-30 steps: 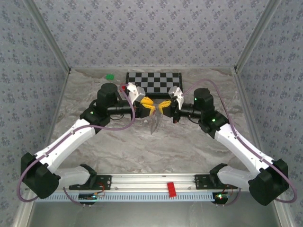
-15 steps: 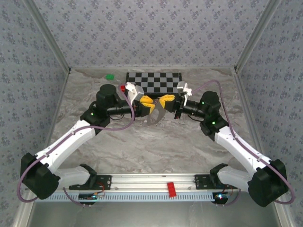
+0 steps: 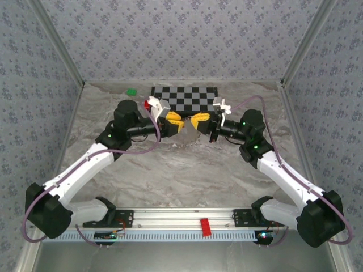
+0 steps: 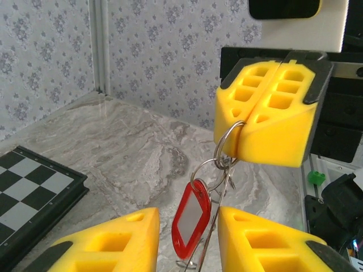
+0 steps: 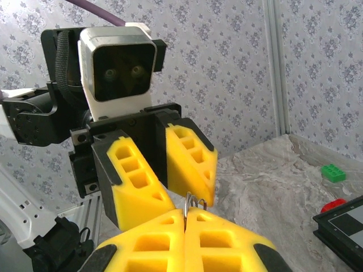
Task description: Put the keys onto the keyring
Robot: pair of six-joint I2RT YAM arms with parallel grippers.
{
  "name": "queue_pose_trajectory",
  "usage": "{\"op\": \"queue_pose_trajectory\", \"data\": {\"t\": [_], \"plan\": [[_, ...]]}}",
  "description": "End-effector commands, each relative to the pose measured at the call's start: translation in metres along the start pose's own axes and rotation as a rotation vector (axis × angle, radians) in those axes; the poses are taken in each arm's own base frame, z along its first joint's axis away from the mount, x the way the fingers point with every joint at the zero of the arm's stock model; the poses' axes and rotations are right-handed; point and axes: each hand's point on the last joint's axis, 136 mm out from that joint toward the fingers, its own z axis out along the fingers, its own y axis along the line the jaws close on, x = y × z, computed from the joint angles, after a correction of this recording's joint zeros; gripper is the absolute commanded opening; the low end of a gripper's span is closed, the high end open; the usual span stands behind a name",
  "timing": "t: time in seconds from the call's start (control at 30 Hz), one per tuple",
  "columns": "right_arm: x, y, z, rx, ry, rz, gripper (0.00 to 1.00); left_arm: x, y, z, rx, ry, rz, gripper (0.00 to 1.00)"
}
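Marble table (image 3: 187,170), wallpapered walls (image 3: 181,39). Before chessboard (image 3: 184,96), I see right gripper (image 3: 199,121) pinching keyring (image 4: 226,139); key tag (image 4: 191,218) hangs between spread left gripper (image 3: 173,122).

Left arm (image 3: 85,167) and right arm (image 3: 283,170) both reach up from the near-edge bases, elbows bowed outward, forearms angled in toward the middle. Wrists are turned inward, so the grippers face each other tip to tip, raised off the table. Left gripper (image 3: 173,122) has its yellow fingers (image 4: 113,243) parted with a clear gap between them, and nothing is pinched. Right gripper (image 3: 199,120) has its pads pressed together, clamping the keyring (image 4: 227,141) at the tips. The two grippers' tips are near each other, not touching.
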Motion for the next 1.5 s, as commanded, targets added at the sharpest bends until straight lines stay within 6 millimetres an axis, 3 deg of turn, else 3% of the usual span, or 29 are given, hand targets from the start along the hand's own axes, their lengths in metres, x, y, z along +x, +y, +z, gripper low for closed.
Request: {"op": "queue_pose_trajectory", "data": {"t": [0.0, 0.23, 0.5, 0.87, 1.07, 1.2, 1.33, 1.47], "plan": [[-0.007, 0.008, 0.000, -0.042, -0.015, -0.025, 0.00, -0.030, -0.004, -0.015, -0.021, -0.103, 0.041, 0.32], [-0.007, 0.010, 0.000, -0.049, -0.015, -0.027, 0.00, -0.029, 0.013, -0.017, -0.085, -0.115, 0.013, 0.34], [-0.009, 0.008, 0.000, -0.040, -0.020, -0.027, 0.00, -0.003, -0.012, 0.003, 0.085, -0.022, 0.002, 0.35], [-0.008, 0.010, 0.002, -0.045, -0.021, -0.027, 0.00, 0.001, -0.028, 0.015, 0.138, 0.006, 0.027, 0.35], [-0.011, 0.013, 0.002, -0.056, -0.025, -0.031, 0.00, 0.005, -0.028, 0.020, 0.138, 0.023, 0.031, 0.27], [-0.010, 0.013, 0.003, -0.055, -0.025, -0.031, 0.00, 0.007, -0.032, 0.023, 0.150, 0.031, 0.037, 0.09], [-0.011, 0.014, 0.003, -0.055, -0.029, -0.034, 0.00, 0.011, -0.034, 0.024, 0.159, 0.043, 0.041, 0.01], [-0.014, 0.013, 0.002, -0.046, -0.046, -0.039, 0.00, 0.018, -0.040, 0.025, 0.186, 0.068, 0.040, 0.00]]}}
